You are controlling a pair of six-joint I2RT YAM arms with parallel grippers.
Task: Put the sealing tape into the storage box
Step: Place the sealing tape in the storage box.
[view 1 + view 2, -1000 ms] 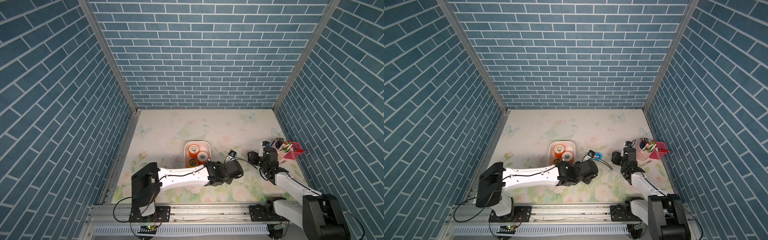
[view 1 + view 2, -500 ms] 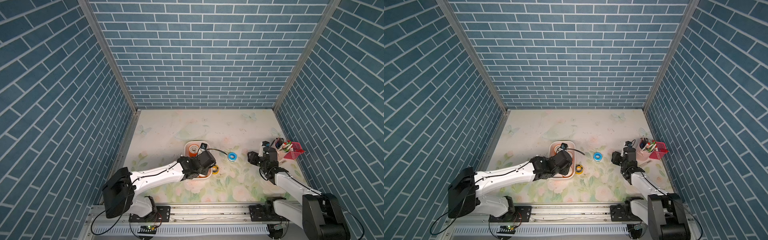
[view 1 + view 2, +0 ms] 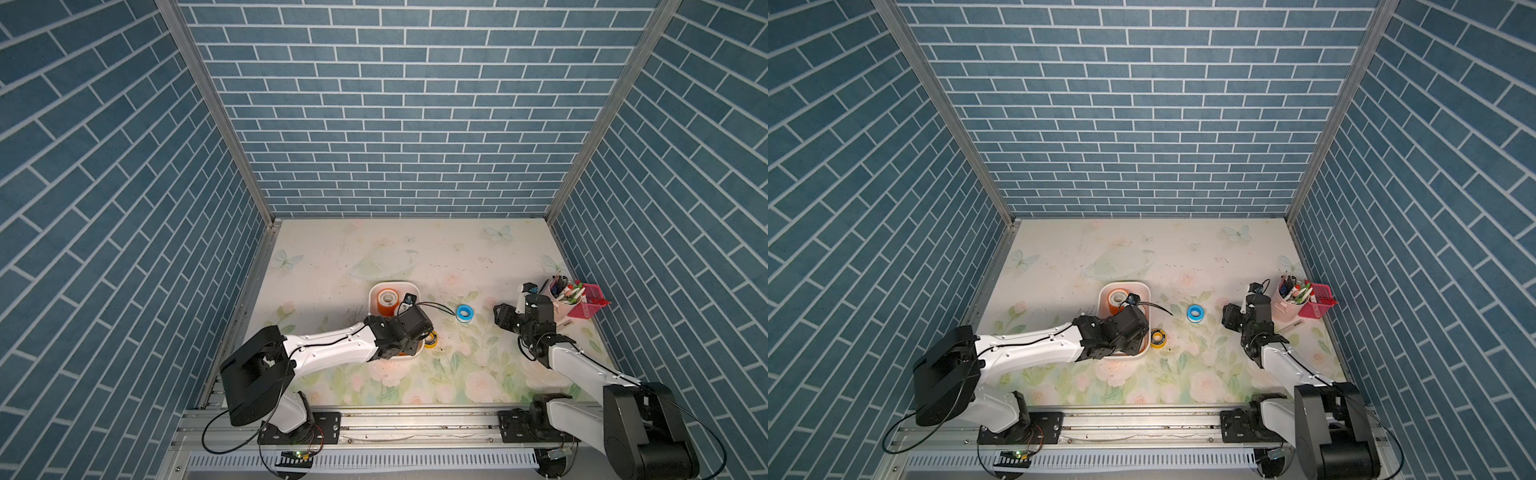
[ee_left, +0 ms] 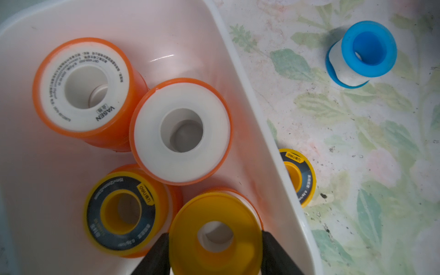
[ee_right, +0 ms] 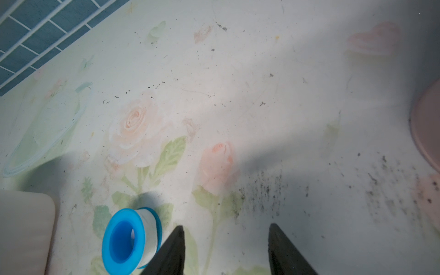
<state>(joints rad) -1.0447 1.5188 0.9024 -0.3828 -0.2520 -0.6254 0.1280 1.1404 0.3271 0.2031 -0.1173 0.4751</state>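
Observation:
The white storage box [image 4: 250,95] holds four orange sealing tape rolls with white faces [image 4: 83,83] [image 4: 181,129] and a yellow-black roll [image 4: 120,212]. My left gripper [image 4: 215,234] is shut on a yellow roll [image 4: 215,214] just above the near end of the box [image 3: 392,284]. On the table to the right of the box lie another yellow-black roll [image 3: 431,340] [image 3: 1158,337] and, farther right, a blue roll [image 3: 462,312] [image 3: 1194,313]. My right gripper [image 5: 226,228] stands open over bare table, with the blue roll [image 5: 129,240] just outside one finger.
A round white pen cup [image 3: 561,297] and a pink mesh basket [image 3: 590,301] stand at the right wall, close behind the right wrist. Blue brick walls close in the table on three sides.
My left arm has swung left from beside the blue roll to over the box, carrying the yellow roll. The blue and yellow-black rolls on the table came into full view. The right arm stayed put.

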